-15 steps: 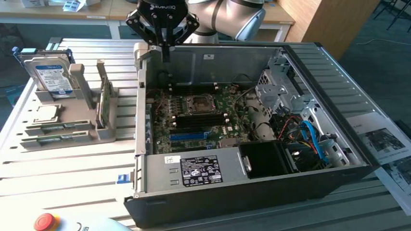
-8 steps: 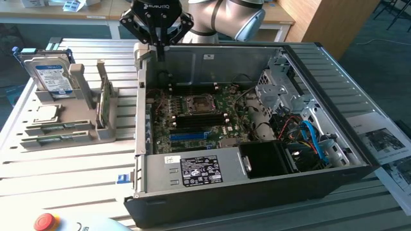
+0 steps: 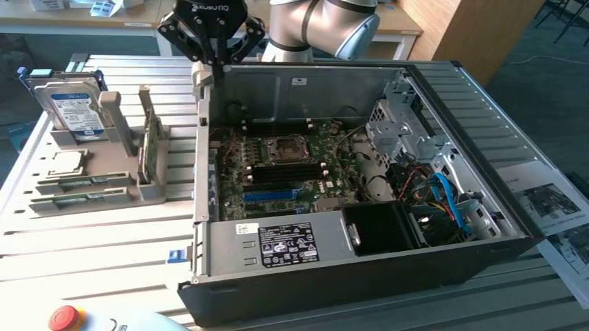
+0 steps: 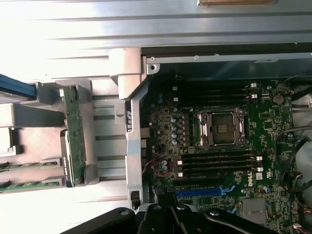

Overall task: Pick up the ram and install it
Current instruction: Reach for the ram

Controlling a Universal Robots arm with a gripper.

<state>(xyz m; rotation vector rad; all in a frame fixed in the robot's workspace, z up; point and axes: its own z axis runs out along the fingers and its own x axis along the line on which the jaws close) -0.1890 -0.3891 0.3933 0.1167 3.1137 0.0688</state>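
Two ram sticks [image 3: 81, 182] lie edge-up in the slots of a grey holder [image 3: 147, 192] at the exterior view's left; in the wrist view they are thin green strips [image 4: 30, 166]. My gripper [image 3: 218, 61] hangs shut and empty above the back left corner of the open computer case [image 3: 368, 272], well apart from the holder. Its black fingers [image 4: 161, 217] meet at the wrist view's edge. Inside the case lies the green motherboard [image 3: 322, 141], with black memory slots [image 3: 287, 174] beside the CPU socket [image 3: 285, 148]; these memory slots [image 4: 217, 163] also appear from the wrist.
The holder also carries a silver hard drive [image 3: 72, 103] with a blue-white label, an upright green expansion card [image 3: 147, 148] and a square chip [image 3: 65, 163]. A red stop button [image 3: 65, 317] sits at the front. Cables and a drive cage [image 3: 442, 193] crowd the case's right side.
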